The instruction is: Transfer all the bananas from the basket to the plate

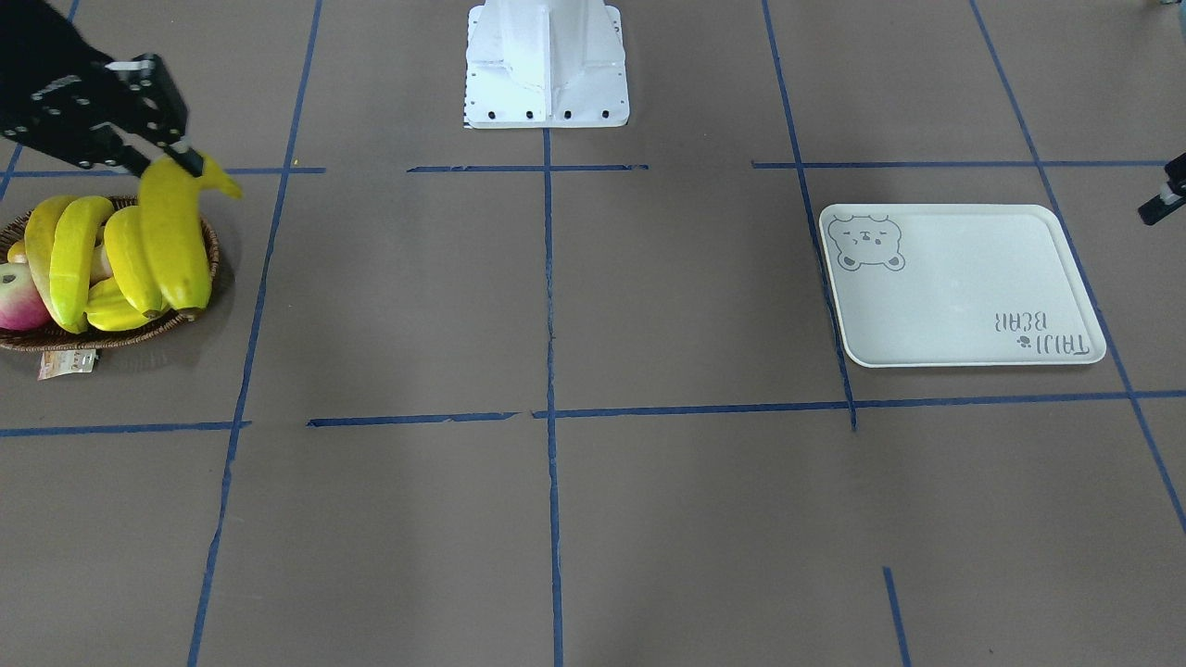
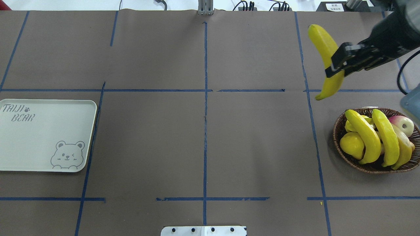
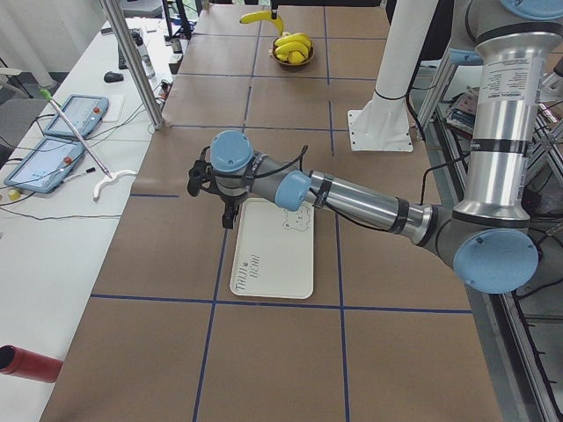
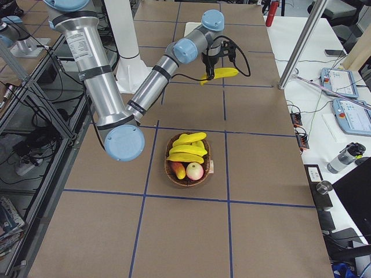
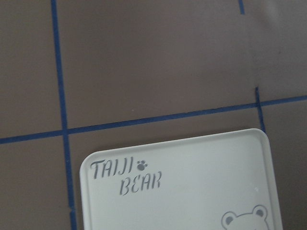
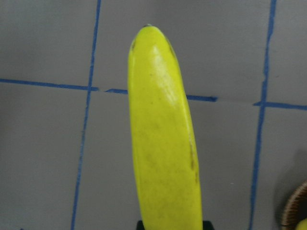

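Observation:
My right gripper (image 2: 334, 64) is shut on one banana (image 2: 325, 52) and holds it in the air above the table, beyond the basket (image 2: 370, 168) and clear of it. The held banana (image 6: 163, 143) fills the right wrist view and hangs over the basket's edge in the front view (image 1: 171, 232). Three more bananas (image 2: 364, 137) lie across the dark wicker basket (image 1: 111, 338). The pale bear plate (image 2: 42, 131) lies bare at the far left. My left gripper (image 3: 227, 211) hovers at the plate's outer edge (image 5: 192, 182); it is wide open.
The basket also holds a lemon (image 2: 351, 146), a reddish apple (image 2: 402, 124) and a ridged yellow fruit (image 1: 111, 310). A paper tag (image 1: 67, 363) hangs at its rim. The white robot base (image 1: 547, 65) stands mid-table. Blue tape lines cross the brown table.

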You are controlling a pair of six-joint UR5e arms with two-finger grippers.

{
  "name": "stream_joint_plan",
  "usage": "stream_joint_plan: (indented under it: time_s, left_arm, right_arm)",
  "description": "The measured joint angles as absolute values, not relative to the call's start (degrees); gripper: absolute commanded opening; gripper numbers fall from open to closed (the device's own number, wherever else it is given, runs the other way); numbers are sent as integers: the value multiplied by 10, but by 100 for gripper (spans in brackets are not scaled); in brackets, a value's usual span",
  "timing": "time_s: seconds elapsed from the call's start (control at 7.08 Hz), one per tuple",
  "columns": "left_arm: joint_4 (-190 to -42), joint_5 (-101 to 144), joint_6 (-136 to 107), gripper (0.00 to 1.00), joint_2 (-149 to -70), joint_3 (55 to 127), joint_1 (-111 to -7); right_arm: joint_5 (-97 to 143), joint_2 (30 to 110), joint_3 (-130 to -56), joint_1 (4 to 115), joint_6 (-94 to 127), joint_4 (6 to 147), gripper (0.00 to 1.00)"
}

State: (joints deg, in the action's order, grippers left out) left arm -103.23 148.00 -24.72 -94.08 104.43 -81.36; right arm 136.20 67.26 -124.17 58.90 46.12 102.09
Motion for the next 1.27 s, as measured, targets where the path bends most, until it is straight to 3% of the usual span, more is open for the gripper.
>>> stream_joint_plan:
  time_s: [0.57, 1.27]
  left_arm:
    - [-1242, 1436, -710, 96, -1089, 1025, -650]
    - [-1503, 1234, -1116, 95, -1178, 1023, -466]
  right_arm:
    - [1171, 616, -1232, 379, 735, 868, 1]
    - [1103, 573, -1224, 305, 784, 850, 0]
